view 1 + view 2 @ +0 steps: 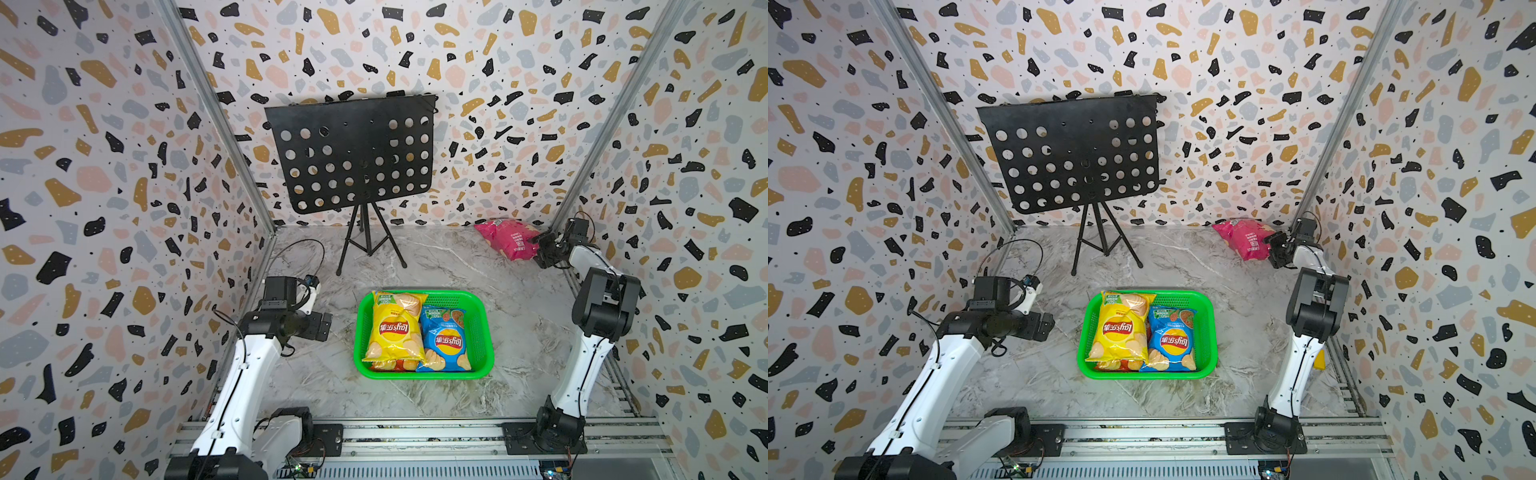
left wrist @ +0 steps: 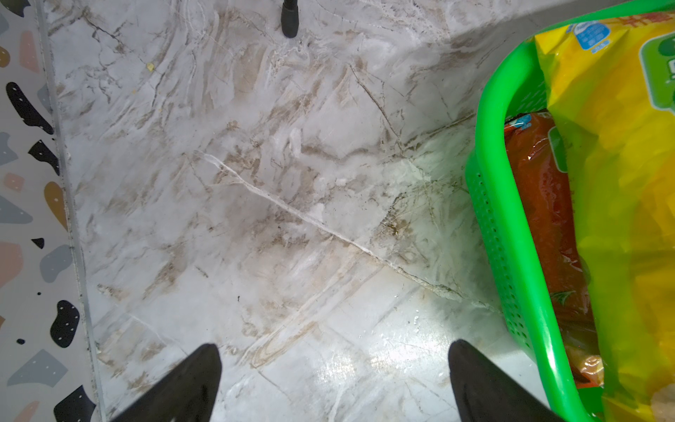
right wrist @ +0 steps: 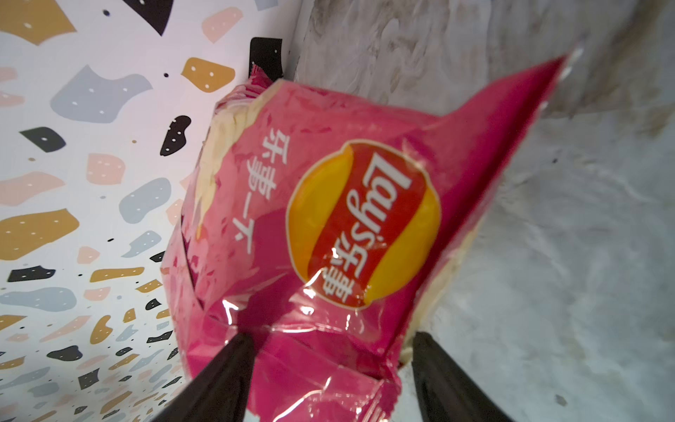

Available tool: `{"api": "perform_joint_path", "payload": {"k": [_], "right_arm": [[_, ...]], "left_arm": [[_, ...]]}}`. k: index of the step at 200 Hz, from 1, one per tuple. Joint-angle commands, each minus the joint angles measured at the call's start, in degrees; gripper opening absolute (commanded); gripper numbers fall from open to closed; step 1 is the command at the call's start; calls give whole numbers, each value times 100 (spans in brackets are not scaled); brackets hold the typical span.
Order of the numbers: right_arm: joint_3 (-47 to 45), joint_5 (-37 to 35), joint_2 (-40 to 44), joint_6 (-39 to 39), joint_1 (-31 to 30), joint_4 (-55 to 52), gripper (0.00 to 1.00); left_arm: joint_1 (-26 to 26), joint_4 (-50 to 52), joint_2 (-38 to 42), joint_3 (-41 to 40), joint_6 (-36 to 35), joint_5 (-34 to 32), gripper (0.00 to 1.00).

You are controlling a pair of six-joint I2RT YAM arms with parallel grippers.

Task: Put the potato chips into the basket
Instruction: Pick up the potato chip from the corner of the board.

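Reaching into the far corner, I have the wall point(image 1: 685, 187) close behind and open table point(image 1: 457, 257) toward the crowded basket point(image 1: 484, 332). The pink bag point(image 3: 328, 219) looks light, puffy, slippery and crushable. My right gripper point(image 3: 330, 338) straddles its sealed end, but I cannot tell if it is squeezing. My left gripper point(image 2: 334, 345) is spread and empty.

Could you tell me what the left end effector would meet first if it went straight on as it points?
Probably the bare marble tabletop; the basket sits off to one side.

"Lay's 乐事" appears on the pink bag point(image 3: 328, 219), yellow bag point(image 1: 392, 328) and blue bag point(image 1: 445, 343).
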State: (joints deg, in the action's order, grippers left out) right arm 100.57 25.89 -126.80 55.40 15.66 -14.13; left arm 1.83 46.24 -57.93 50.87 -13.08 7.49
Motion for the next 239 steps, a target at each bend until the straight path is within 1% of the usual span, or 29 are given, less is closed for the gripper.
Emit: {"api": "perform_joint_path", "payload": {"k": [1, 39, 57, 66, 74, 89, 95, 109, 122, 171, 197, 239], "right_arm": [[-42, -49, 53, -90, -63, 209, 73], [-44, 56, -103, -68, -145, 575, 65], [-44, -53, -45, -162, -211, 595, 59], [-36, -108, -21, -178, -230, 597, 53], [-38, -97, -26, -134, -228, 652, 45], [-24, -1, 6, -40, -239, 753, 26], [-28, 12, 50, -29, -247, 786, 19], [-27, -53, 200, -108, -273, 750, 8], [10, -123, 335, -223, -298, 666, 0], [147, -153, 911, -434, -391, 315, 0], [95, -198, 1410, -536, -482, 90, 0], [-16, -330, 2295, -923, -642, -533, 0]], "left_arm": [[20, -41, 1, -59, -81, 64, 100], [20, -37, -10, -57, -89, 70, 100], [20, -36, -8, -60, -85, 79, 100], [20, -37, -8, -54, -89, 78, 100], [20, -37, -7, -60, -90, 78, 100], [19, -43, -8, -59, -89, 69, 100], [19, -41, -7, -58, -89, 70, 100], [19, -36, -8, -57, -87, 59, 100], [20, -33, -8, -59, -87, 60, 100], [20, -28, 3, -60, -96, 79, 100], [20, -30, 25, -69, -98, 86, 100], [19, -28, 41, -66, -101, 96, 100]]}}
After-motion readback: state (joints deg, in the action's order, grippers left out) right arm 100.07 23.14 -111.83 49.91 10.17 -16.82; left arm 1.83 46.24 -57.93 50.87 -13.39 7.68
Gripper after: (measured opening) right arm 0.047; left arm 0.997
